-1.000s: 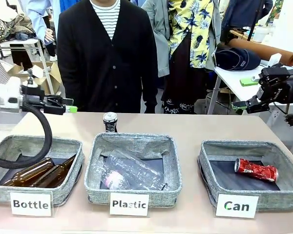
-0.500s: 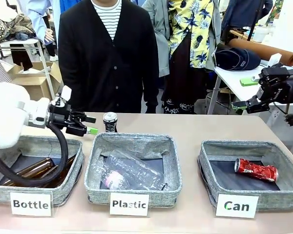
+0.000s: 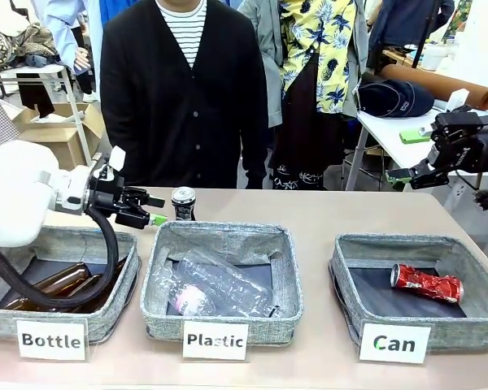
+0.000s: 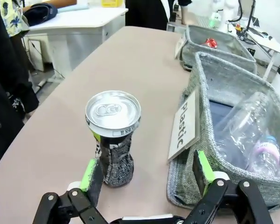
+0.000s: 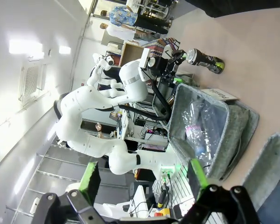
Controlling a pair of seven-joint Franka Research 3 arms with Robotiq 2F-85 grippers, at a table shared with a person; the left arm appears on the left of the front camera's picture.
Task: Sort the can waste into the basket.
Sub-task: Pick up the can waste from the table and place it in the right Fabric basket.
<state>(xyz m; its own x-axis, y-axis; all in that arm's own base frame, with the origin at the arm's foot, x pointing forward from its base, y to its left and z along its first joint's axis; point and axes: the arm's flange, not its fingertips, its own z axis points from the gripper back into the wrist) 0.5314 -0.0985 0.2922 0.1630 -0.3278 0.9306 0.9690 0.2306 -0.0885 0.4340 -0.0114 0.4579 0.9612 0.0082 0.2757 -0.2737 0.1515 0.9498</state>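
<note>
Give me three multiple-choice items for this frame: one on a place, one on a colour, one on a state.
1. The red crushed can lies in: A the Bottle bin; B the Plastic bin; C the Can basket.
2. The standing dark can has a top that is: A silver; B red; C gold.
3. The left tool is: A shut on the can; B open; C shut on a bottle.
Answers: C, it lies on that basket's dark lining; A, the lid shines silver; B, its green pads stand apart, the can ungripped.
</note>
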